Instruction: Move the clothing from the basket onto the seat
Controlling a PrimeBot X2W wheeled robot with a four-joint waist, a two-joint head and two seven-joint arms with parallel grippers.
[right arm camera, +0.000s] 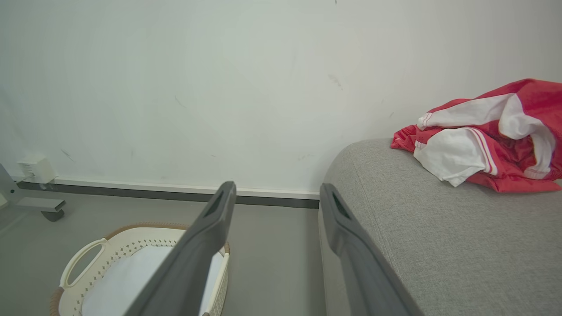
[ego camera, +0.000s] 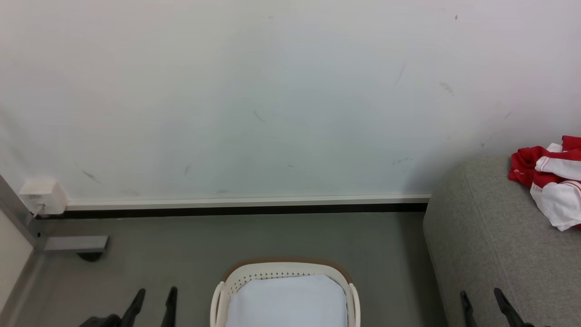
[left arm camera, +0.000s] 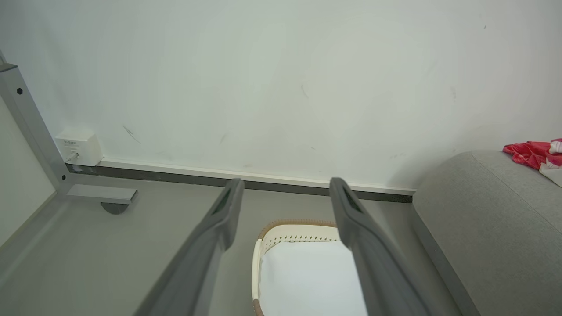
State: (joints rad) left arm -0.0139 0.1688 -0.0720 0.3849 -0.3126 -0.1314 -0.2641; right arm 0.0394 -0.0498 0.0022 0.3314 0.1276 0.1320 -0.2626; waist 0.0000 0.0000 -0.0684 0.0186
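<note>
The red and white clothing (ego camera: 551, 179) lies crumpled on the grey seat (ego camera: 494, 254) at the right, near the wall; the clothing (right arm camera: 487, 138) shows close in the right wrist view and the clothing (left arm camera: 535, 154) small in the left wrist view. The cream basket (ego camera: 285, 271) stands on the floor at bottom centre, holding just its white liner. My left gripper (ego camera: 153, 295) is open at the lower left, beside the basket, empty. My right gripper (ego camera: 482, 297) is open at the lower right over the seat's front, empty.
A white wall with a dark skirting runs across the back. A grey metal frame foot (ego camera: 75, 245) and a white wall box (ego camera: 43, 196) sit at the left. Grey floor (ego camera: 254, 236) lies between the basket and the wall.
</note>
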